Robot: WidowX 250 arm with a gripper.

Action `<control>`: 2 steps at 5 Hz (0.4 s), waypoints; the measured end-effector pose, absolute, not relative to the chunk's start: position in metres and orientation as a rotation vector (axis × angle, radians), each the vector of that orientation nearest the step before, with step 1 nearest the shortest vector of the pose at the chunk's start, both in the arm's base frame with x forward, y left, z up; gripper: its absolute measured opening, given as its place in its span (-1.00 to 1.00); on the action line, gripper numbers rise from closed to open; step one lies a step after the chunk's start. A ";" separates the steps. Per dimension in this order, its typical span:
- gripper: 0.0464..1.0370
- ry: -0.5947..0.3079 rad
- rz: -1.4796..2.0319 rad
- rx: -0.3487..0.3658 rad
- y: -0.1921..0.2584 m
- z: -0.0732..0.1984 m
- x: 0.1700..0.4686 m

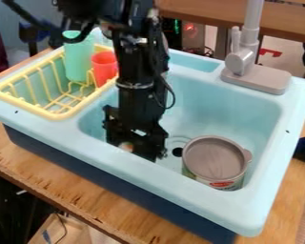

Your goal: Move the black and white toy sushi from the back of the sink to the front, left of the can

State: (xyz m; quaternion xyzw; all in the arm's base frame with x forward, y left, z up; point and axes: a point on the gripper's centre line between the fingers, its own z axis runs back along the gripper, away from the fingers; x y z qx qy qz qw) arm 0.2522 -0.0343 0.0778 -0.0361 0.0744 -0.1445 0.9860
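And there's the lidded tin (217, 159) in the sink (257, 107), near your gripper (137, 151); up in the yellow rack (53, 115) stand a green cup (77, 62) and a red cup (104, 67). You're low in the basin, a small orange thing (126, 146) (partly hidden, mind you) right at the gripper; open, closed or gripping, I can't tell.

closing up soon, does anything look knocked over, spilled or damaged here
Only the table stands out: ragged marks along its front edge look like chipping. No spill shows; the grey-lidded can sits in the sink, and the green cup and red cup stand in the rack.
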 end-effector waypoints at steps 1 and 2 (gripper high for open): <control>0.60 0.125 -0.302 -0.082 -0.035 0.077 0.256; 0.90 0.135 -0.309 -0.069 -0.033 0.079 0.257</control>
